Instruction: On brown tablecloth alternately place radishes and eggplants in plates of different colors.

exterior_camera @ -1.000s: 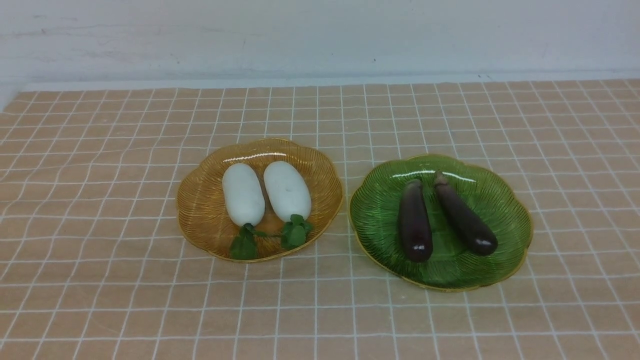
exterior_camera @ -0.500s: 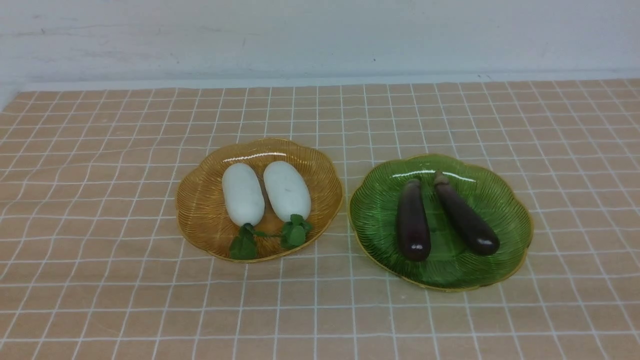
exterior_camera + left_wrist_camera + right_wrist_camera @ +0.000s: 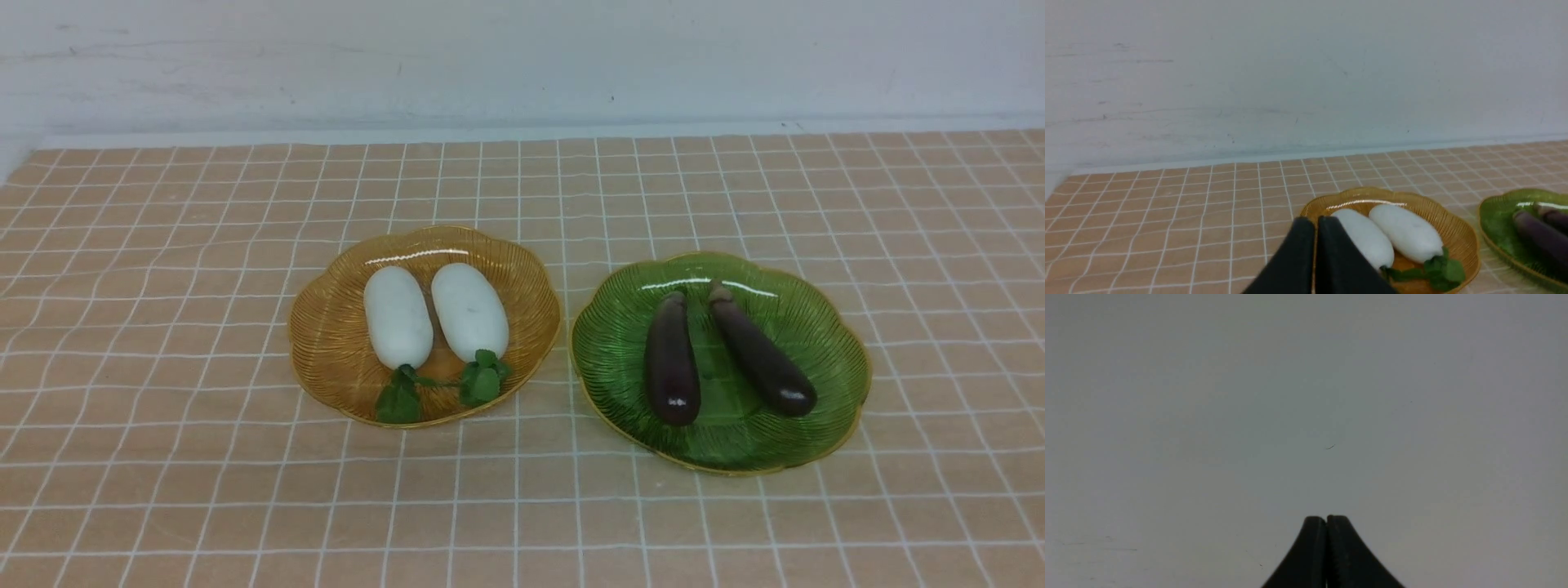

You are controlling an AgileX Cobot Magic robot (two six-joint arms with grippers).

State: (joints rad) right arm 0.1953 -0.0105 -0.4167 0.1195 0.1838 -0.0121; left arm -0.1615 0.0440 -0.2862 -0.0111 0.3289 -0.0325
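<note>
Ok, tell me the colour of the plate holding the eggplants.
Translucent green with a gold-edged rim: the green plate under the two eggplants. The front view shows it best.

Brown tablecloth [image 3: 163,343], white-gridded, slightly wrinkled. Amber plate [image 3: 326,343] to the left holds two white radishes [image 3: 397,317] [image 3: 469,311] side by side, green leaf tufts toward the camera. Green plate [image 3: 833,367] just beside it holds two dark purple eggplants [image 3: 672,371] [image 3: 761,351], stem caps toward the wall, lying in a narrow V.
</note>
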